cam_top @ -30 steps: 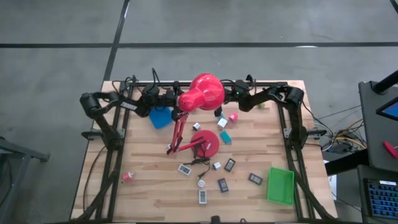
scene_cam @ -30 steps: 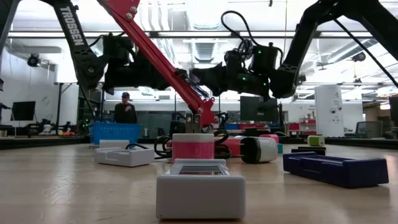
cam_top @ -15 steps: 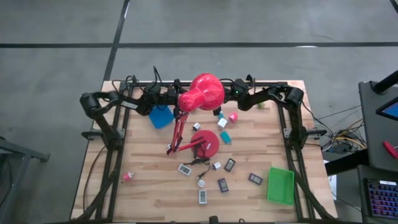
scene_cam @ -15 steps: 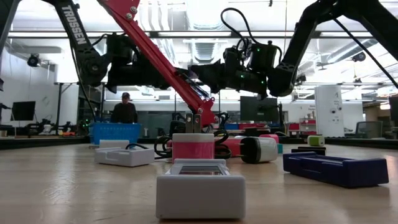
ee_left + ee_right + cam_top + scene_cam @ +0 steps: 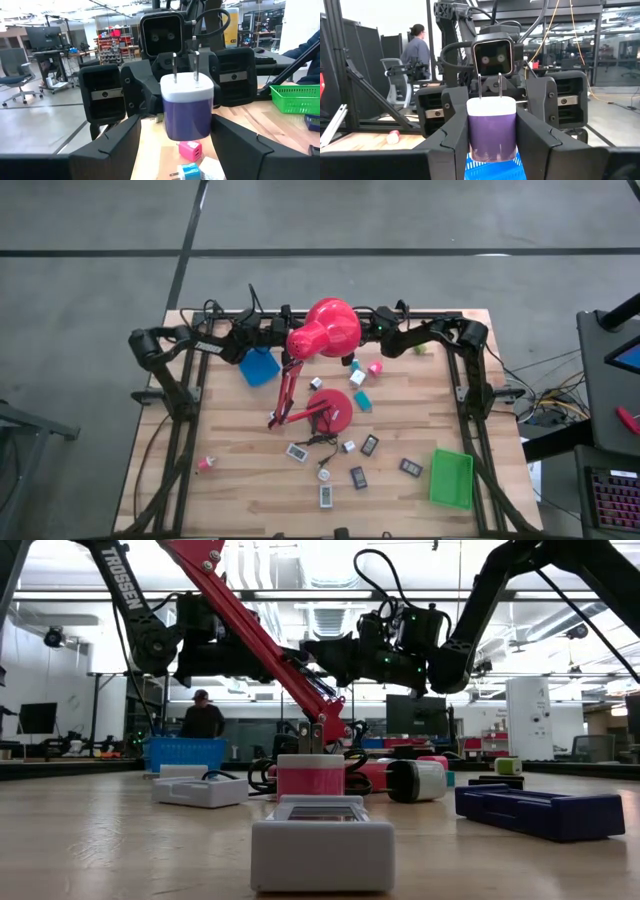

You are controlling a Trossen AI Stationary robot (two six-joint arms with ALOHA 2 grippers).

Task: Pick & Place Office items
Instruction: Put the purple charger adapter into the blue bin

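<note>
Grippers closer together than a second ago: in the low view both arms have edged inward behind the red lamp's (image 5: 325, 330) arm; high view much the same, left arm crept slightly toward the lamp head; person (image 5: 202, 716) in the room beyond has turned and shifted a little.

Right gripper (image 5: 492, 114) clamped on a purple-and-white charger plug (image 5: 492, 131); fingers (image 5: 457, 127) flush against both sides, prongs showing at the white end. Left gripper (image 5: 176, 124) spread wide, one finger to either side of the same charger plug (image 5: 187, 112); visible gap on one side, other side close or touching, cannot tell which. Both held up off the table (image 5: 240, 480), at the far edge, meeting under the lamp head.

Other office items down on the wood: pink block (image 5: 375, 367) and teal block (image 5: 362, 400) just beside the lamp base, also seen below the charger from the left wrist; white flat rectangle (image 5: 298, 451) and dark flat rectangle (image 5: 369, 445) nearer the front edge, more scattered between; lone pink piece (image 5: 204, 465) well apart at the left side.

Blue tray (image 5: 259, 368) below the left arm; green tray (image 5: 451, 478) at the right front corner.
</note>
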